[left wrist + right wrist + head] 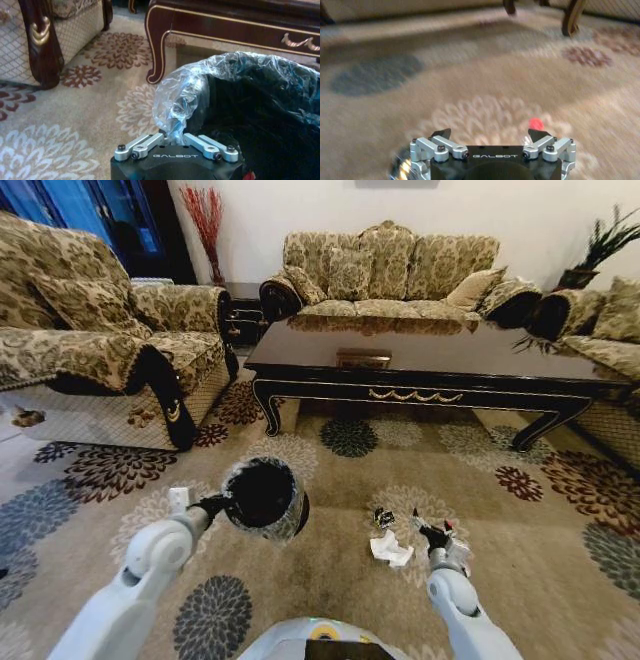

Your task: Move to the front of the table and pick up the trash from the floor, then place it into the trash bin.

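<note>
Trash (390, 548) lies on the carpet at lower centre-right of the head view: a crumpled white paper wad with a small dark scrap just above it. Something red is already in the bin. Left gripper (172, 139) is pressed together on the bag rim of the trash bin (262, 498), holding it left of centre. Right gripper (490, 134) hangs spread above bare carpet, just beside the litter; a red-tipped object near one finger is possibly the bottle. Table (430, 365) stands ahead. "GALBOT" reads on both wrists.
</note>
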Available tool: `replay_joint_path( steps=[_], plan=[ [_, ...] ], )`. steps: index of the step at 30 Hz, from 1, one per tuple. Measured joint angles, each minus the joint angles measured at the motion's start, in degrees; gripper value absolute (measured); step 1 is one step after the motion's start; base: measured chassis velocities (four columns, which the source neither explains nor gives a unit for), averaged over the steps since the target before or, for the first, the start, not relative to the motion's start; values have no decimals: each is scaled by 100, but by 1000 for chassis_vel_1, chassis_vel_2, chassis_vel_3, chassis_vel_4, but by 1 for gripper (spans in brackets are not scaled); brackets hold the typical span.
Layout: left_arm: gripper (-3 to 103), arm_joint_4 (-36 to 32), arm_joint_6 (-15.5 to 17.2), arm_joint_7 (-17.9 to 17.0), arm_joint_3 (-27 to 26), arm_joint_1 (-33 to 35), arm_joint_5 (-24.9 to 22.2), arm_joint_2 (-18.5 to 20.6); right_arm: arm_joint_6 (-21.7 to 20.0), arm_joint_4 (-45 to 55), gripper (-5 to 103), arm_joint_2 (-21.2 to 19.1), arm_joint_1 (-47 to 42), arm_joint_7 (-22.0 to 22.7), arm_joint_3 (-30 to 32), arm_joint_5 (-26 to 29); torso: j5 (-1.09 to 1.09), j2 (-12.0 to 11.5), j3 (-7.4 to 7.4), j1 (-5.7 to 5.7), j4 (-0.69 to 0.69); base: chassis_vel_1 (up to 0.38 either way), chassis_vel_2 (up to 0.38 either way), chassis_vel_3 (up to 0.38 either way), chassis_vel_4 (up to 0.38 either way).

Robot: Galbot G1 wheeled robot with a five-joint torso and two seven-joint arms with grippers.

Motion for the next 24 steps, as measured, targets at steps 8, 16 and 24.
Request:
replay_joint_path(
  steps=[8,16,24],
  plan=[
    [2,-322,0,-30,-62,207,33,-135,-366,-644,100,18,434,339,-162,501,1,0,0,0,0,0,0,0,0],
    [2,-497,0,-39,-151,352,81,-202,-363,-1227,99,181,822,300,-342,527,0,0,0,0,1,0,0,0,0],
    [2,-675,-2,-39,-246,424,7,-192,-334,-1904,82,309,1249,369,-460,391,-3,0,-1,0,1,0,0,0,0]
  ],
)
